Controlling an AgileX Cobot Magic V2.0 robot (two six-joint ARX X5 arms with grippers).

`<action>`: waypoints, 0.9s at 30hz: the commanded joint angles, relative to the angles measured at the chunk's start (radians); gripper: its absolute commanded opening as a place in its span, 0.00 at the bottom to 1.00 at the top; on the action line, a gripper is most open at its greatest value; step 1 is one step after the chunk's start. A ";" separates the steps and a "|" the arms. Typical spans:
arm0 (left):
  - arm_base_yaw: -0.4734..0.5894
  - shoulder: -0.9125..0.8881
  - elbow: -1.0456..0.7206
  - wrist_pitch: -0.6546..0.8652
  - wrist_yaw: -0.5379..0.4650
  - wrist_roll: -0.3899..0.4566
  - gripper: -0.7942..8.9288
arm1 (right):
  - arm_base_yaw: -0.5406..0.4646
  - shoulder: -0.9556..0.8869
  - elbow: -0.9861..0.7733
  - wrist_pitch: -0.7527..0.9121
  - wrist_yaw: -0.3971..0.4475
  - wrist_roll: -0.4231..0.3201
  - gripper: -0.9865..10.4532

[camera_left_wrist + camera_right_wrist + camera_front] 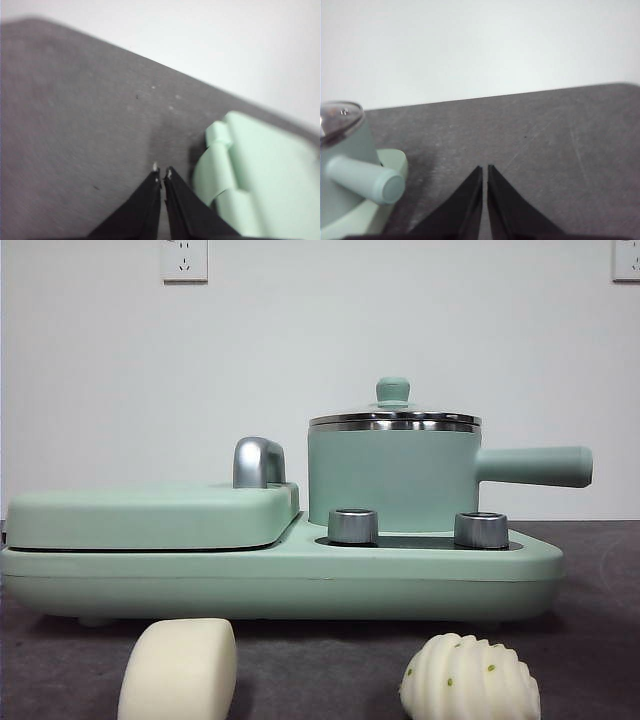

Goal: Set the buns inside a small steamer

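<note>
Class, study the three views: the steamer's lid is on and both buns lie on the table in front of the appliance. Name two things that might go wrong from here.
1. The glass lid still covers the small steamer; unless it is lifted first, no bun can go in.
2. The smooth bun and the ridged bun look soft; the left gripper or right gripper, both shut now, might dent them.

The front view's lower edge cut off both buns, the smooth bun [180, 670] and the ridged bun [470, 680]. We saw the left wrist view blurred, and the small steamer [342, 165] was cropped in the right wrist view.
</note>
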 commanded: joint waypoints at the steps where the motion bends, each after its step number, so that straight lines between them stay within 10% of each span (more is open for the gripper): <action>1: 0.001 0.000 -0.019 0.024 -0.001 -0.328 0.10 | -0.001 -0.002 -0.003 0.013 0.002 0.109 0.10; 9: 0.001 0.000 -0.011 0.244 0.012 -0.346 0.10 | -0.001 0.000 0.053 0.034 -0.026 0.293 0.10; 27: -0.005 0.367 0.502 0.052 0.214 -0.101 0.10 | -0.001 0.441 0.579 -0.154 -0.372 0.172 0.10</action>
